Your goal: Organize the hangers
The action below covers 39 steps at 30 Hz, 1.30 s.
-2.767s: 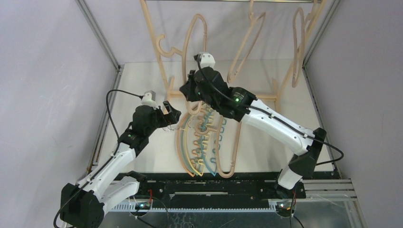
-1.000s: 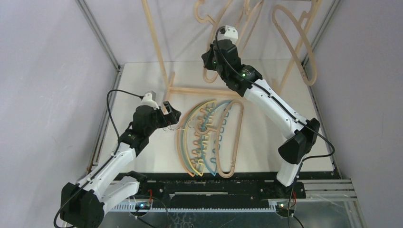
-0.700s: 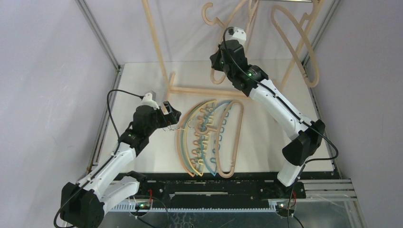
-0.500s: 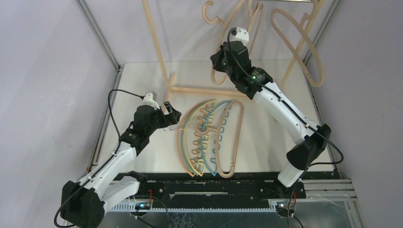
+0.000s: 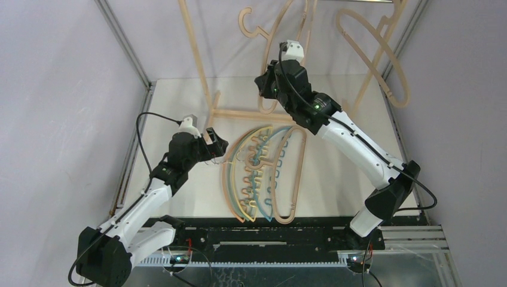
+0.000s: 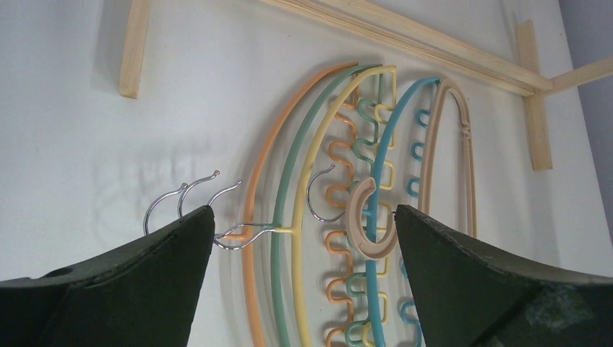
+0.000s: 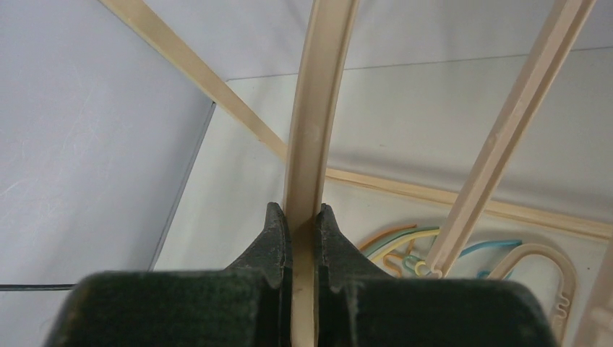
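Right jaws pinch pale wooden hanger (image 7: 314, 144) upright between them; left jaws spread, coloured hangers (image 6: 293, 238) and wire hooks (image 6: 238, 233) flat on worktop (image 6: 87, 144) between them

Four thin arched hangers lie flat and nested mid-table: the orange hanger (image 6: 248, 238) is outermost on the left, then the green hanger (image 6: 277, 238), yellow hanger (image 6: 298, 251) and teal hanger (image 6: 384, 144). Their wavy inner edges face right and their metal hooks (image 6: 154, 206) point left. A pale wooden loop hanger (image 6: 468, 181) lies flat along their right side, its hook curling over the teal one. Farther back, a held wooden hanger (image 7: 316, 123) is up off the table, pinched in the right gripper (image 7: 303, 217). Another wooden hanger (image 5: 382, 57) hangs tilted at the far right.
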{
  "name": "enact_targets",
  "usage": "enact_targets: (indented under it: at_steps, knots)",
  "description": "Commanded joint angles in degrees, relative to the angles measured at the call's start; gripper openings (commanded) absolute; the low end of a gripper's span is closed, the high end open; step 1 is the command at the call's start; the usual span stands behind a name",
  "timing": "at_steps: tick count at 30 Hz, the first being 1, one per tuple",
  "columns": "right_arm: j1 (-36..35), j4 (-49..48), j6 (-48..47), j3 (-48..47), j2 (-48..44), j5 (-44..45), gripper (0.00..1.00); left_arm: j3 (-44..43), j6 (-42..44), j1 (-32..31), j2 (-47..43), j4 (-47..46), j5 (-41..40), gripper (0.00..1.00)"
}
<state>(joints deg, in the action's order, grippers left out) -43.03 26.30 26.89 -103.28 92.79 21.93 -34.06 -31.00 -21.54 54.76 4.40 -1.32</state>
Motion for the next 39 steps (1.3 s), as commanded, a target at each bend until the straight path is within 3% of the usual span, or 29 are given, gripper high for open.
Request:
enact_targets:
  at_steps: [1, 23, 39]
  knots:
    - [-0.09, -4.34, -2.3, -1.68, -3.15, 1.21, 0.0, 0.04, 0.44, -0.29, -0.54, -1.77, -0.6, 0.99]
    - [2.94, -3.23, -2.02, -8.82, 0.81, 2.58, 0.0, -0.34, 0.83, -0.33, -2.11, -0.66, -0.98, 1.0]
    - [5.7, -2.19, -0.3, -7.9, 2.09, 3.07, 0.0, -0.26, 0.94, -0.36, -3.09, 0.15, -1.4, 1.0]
